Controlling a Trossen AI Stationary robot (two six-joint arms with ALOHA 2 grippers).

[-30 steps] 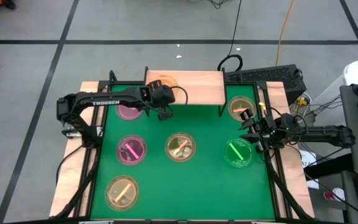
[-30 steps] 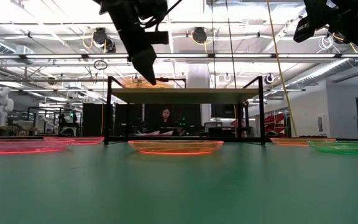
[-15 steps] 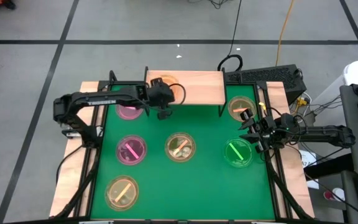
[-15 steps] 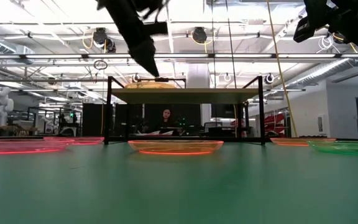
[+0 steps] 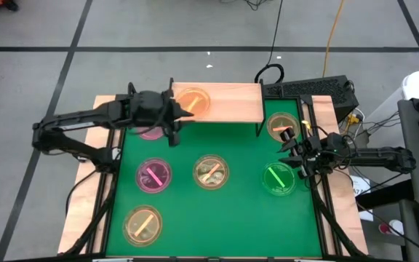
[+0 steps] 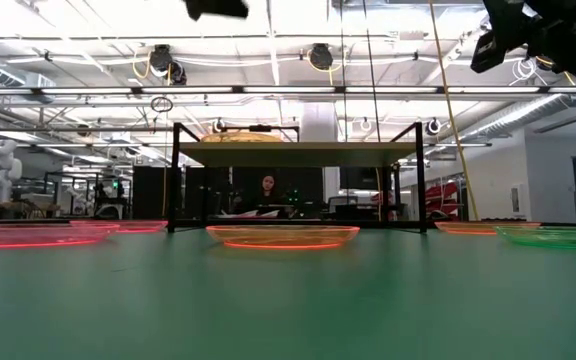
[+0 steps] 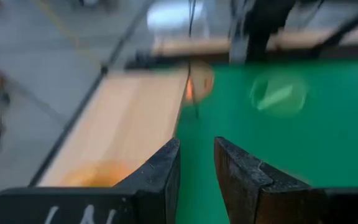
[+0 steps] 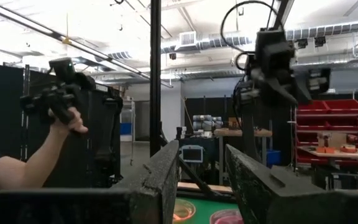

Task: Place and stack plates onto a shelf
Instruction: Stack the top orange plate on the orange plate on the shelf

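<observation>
The shelf (image 5: 228, 102) stands at the table's far edge, and one amber plate (image 5: 192, 100) lies flat on its left end; the low view shows this amber plate (image 6: 246, 130) on the board. My left gripper (image 5: 180, 113) hovers open and empty just left of and nearer than that plate, above the table; its open fingers (image 7: 166, 165) show in the left wrist view. A pink plate (image 5: 150, 132) lies partly under the left arm. My right gripper (image 5: 291, 149) waits open between an amber plate (image 5: 282, 125) and a green plate (image 5: 278, 179).
More plates lie flat on the green table: pink (image 5: 153, 175), amber (image 5: 211, 172) and amber (image 5: 142, 223). The shelf's right half is bare wood. In the right wrist view a person's arm (image 8: 36, 155) holds a controller beyond the table. Cables lie off the table's far right corner and a keyboard off its near right corner.
My left gripper has drawn back from over the amber plate toward the table's left and risen; in the low view its fingers have almost left the picture at the top. The amber plate stays on the shelf's left end.
</observation>
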